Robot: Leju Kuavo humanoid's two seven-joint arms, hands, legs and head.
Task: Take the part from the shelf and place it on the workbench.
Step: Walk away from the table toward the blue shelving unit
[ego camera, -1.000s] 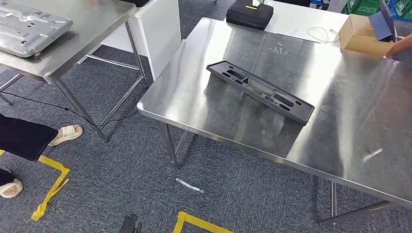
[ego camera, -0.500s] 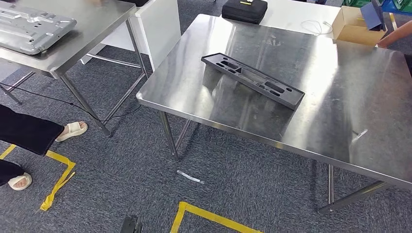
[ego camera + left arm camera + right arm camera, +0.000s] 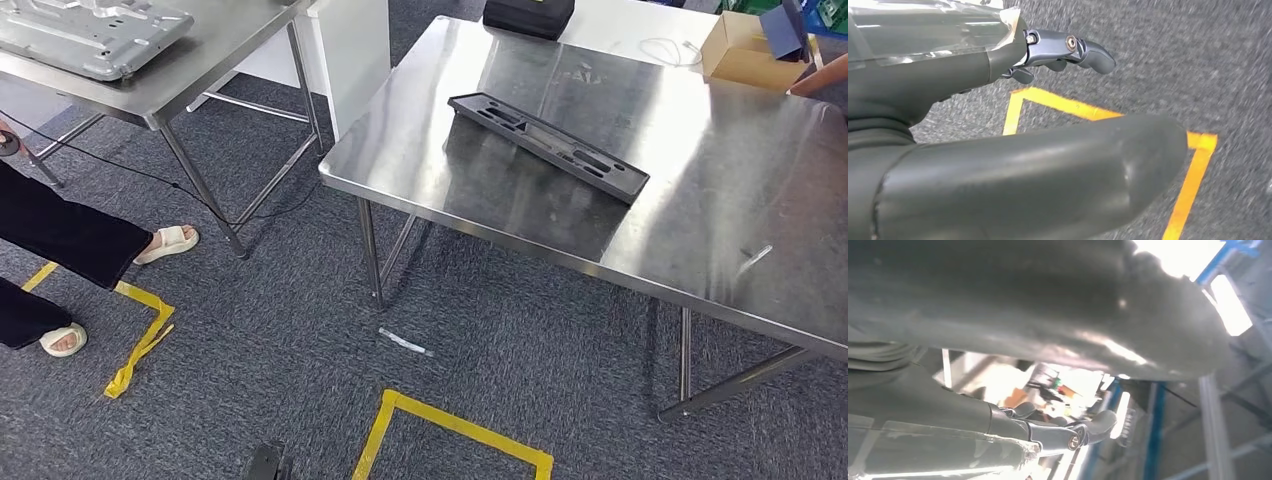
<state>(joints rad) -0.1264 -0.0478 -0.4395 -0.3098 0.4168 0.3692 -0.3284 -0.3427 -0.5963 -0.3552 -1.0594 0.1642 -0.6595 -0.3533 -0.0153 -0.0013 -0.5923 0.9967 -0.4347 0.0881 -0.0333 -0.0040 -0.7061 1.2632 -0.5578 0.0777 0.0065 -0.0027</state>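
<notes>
**Part lies flat on workbench, both hands free**

Nearest, low down: yellow floor tape forms a corner on the grey carpet. The left hand hangs above that tape, thick thumb out in front, dark fingers stretched and apart from the thumb, nothing between them, so released. A small white scrap lies on the carpet just before the bench leg. Off to the left a person's sandalled feet and dark trousers, beside another strip of yellow tape.

Middle: the steel workbench. The black part, long and tray-like with recesses, lies flat on the bench top, set diagonally, near the left front corner, touching nothing else.

Right hand: thumb and dark fingers spread, nothing held; background behind is bright and blurred.

Farther: a second steel table at left carrying a grey metal panel. Beyond the bench, a black case, a white cable and a cardboard box.
</notes>
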